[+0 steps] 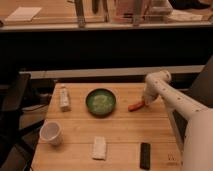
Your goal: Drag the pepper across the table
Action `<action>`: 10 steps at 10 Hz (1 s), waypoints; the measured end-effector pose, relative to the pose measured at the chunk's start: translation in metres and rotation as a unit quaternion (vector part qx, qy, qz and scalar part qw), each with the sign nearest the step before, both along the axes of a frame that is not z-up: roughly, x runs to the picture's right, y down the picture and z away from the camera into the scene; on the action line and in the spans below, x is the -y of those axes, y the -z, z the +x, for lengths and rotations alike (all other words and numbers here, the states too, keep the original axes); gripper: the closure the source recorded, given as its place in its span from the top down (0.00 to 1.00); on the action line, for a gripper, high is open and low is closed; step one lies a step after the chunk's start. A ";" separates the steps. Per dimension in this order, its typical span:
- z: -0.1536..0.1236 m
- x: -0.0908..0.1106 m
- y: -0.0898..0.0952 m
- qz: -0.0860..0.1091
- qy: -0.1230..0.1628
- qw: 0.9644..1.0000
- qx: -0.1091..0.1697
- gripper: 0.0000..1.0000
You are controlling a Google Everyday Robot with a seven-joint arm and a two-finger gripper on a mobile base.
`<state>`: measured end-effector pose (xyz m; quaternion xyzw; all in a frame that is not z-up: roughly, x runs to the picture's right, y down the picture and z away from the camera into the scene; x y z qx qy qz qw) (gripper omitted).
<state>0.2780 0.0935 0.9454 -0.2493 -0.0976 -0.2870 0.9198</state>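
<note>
The pepper (135, 106) is a small orange-red tapered piece lying on the light wooden table (120, 135), to the right of the green bowl (100, 102). My gripper (147, 100) reaches down from the white arm (172, 97) at the table's right side and sits right at the pepper's right end, touching or nearly touching it. The fingertips are hidden behind the wrist.
A small white bottle (64, 98) lies at the left back. A white cup (51, 133) stands at the front left. A white packet (100, 148) and a black oblong object (145, 155) lie near the front edge. A dark chair (12, 107) stands at the left.
</note>
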 end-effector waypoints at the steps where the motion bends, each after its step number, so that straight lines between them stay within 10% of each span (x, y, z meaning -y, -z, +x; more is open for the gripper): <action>1: -0.001 0.000 0.001 -0.001 -0.002 1.000 -0.001 0.00; 10: -0.002 -0.003 0.003 -0.007 -0.017 1.000 -0.010 0.00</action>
